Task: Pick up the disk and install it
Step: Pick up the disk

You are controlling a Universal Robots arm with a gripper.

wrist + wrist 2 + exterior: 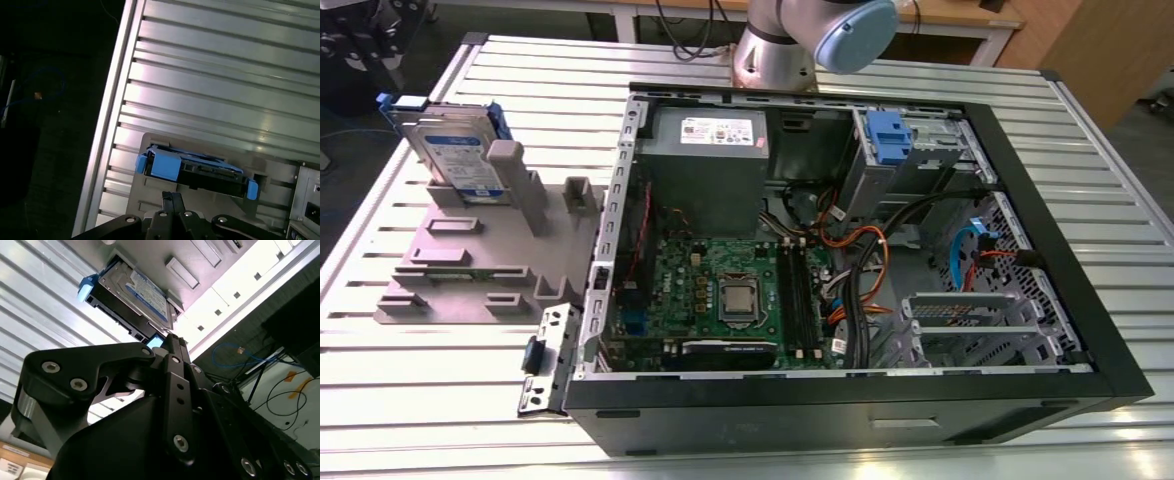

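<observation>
Jaws (pixel 172 196), clenched on nothing, are hanging over the disk (pixel 200 170), which is standing on edge in the grey rack (pixel 467 270) on the desk (pixel 854 80) beside the case (pixel 854 400). They are probably needing to open and descend squarely over its flat faces, while its label (pixel 147 292) is showing print too small to read.

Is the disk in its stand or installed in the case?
In the stand: the disk sits on edge in it, on the exterior view's left, outside the case.
</observation>
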